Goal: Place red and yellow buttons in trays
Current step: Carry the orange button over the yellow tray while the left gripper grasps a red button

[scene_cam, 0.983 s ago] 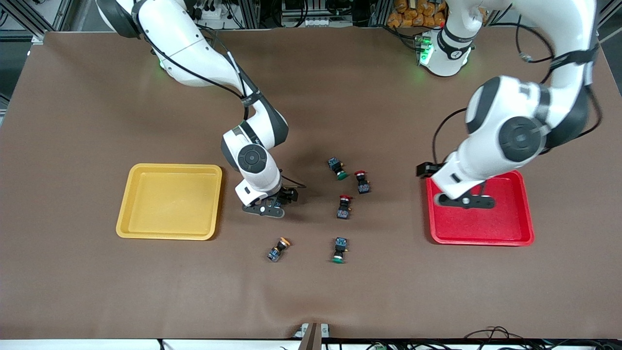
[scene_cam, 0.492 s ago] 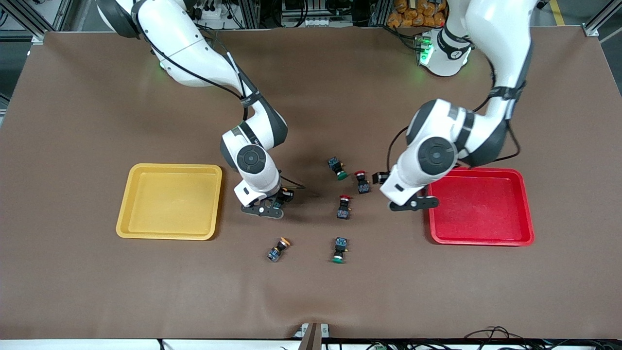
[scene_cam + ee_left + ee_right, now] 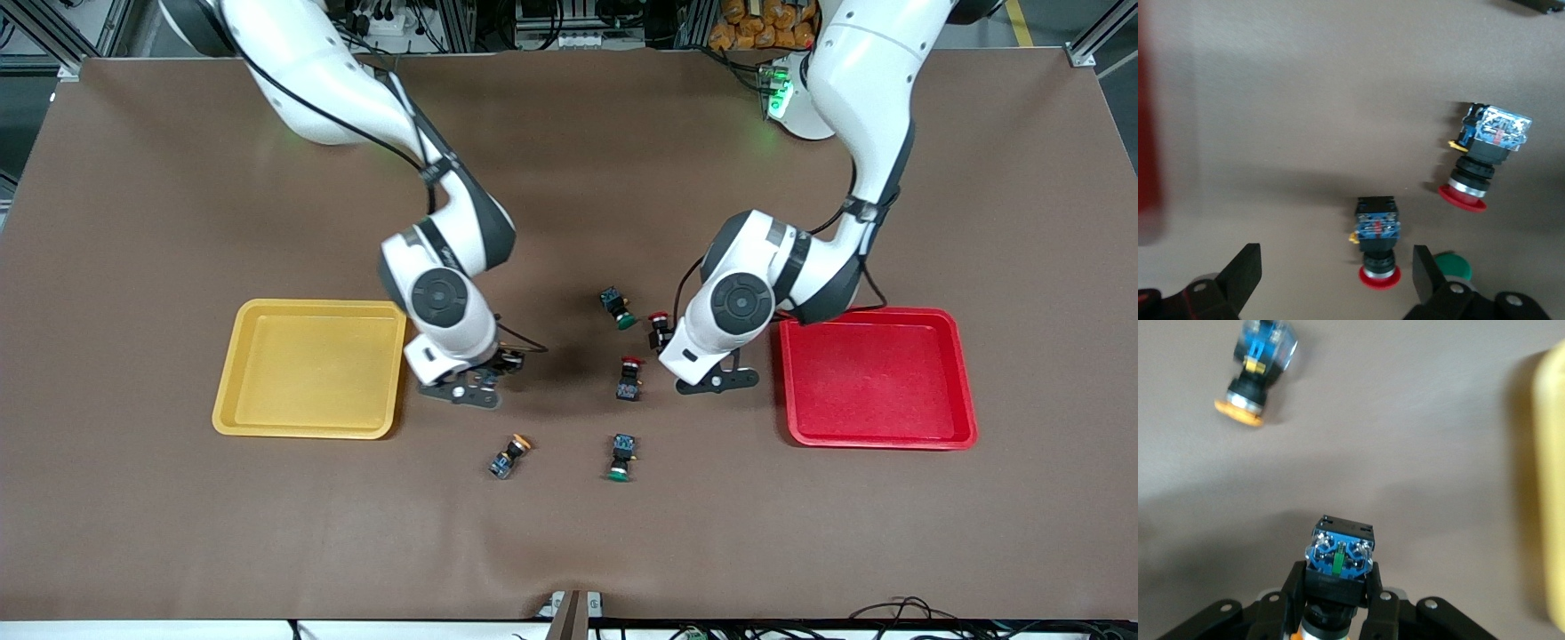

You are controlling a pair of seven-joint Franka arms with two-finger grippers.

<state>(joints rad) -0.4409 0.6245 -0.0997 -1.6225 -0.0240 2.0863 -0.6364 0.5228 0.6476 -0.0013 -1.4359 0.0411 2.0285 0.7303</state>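
While the brown matte counter [image 3: 178,533] carries glossy round-cornered trays, the yellow tray [image 3: 311,369] and red tray [image 3: 876,378] hold nothing. Right tool [image 3: 484,378] sits just beside the yellow tray; left tool [image 3: 702,373] has come off the red tray toward the red-capped buttons [image 3: 630,377].

Left wrist: tool fingers [image 3: 1241,273] wide apart over a red-capped button [image 3: 1378,237] — holding nothing.

Right wrist: tool [image 3: 1338,587] clamped on a blocky orange-capped button [image 3: 1338,563]; another orange-capped one [image 3: 1258,373] lies on the counter.

I find no readable text, label, brand or number anywhere: none on arms, trays, button switches or brown table cover. Any markings there too small to read.
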